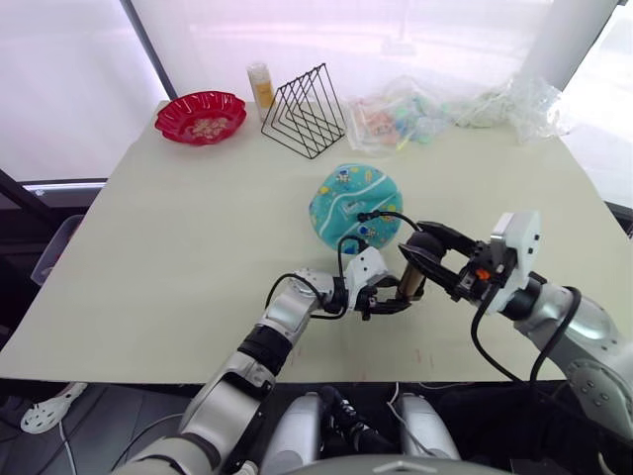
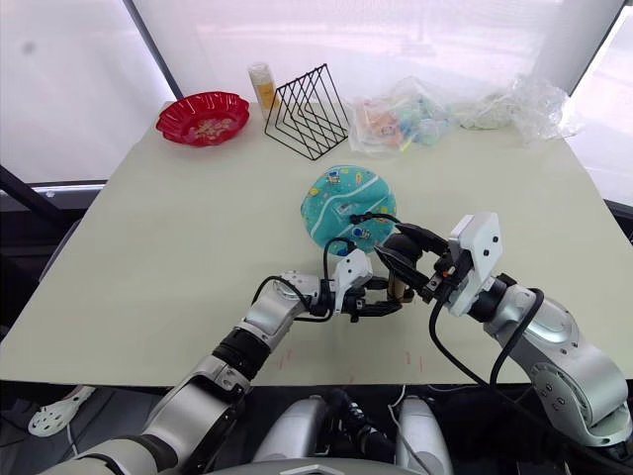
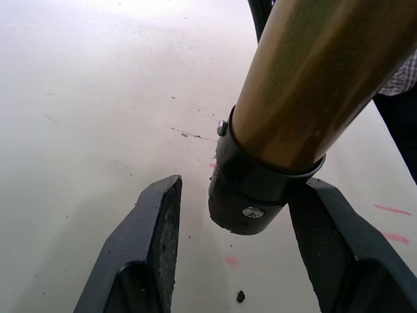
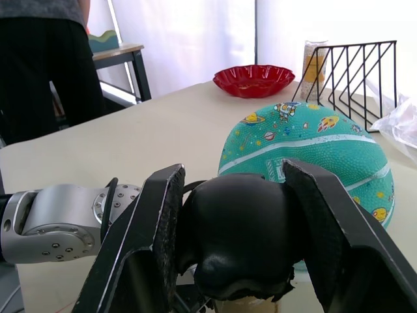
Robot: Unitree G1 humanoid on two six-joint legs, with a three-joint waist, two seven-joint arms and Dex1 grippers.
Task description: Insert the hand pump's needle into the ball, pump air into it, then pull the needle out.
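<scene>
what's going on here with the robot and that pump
The robot holds the hand pump upright between its two grippers, near the table's front edge. The right gripper is closed on the pump's black T-handle at the top, and the left gripper sits open around the lower end cap. The pump's thin hose curls toward the ball, which lies partly deflated just beyond. Whether the needle is in the ball can't be made out.

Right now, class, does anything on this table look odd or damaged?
Yes: the ball in the middle of the table looks sagging and partly flat rather than round, so it appears underinflated. Nothing looks spilled.
</scene>
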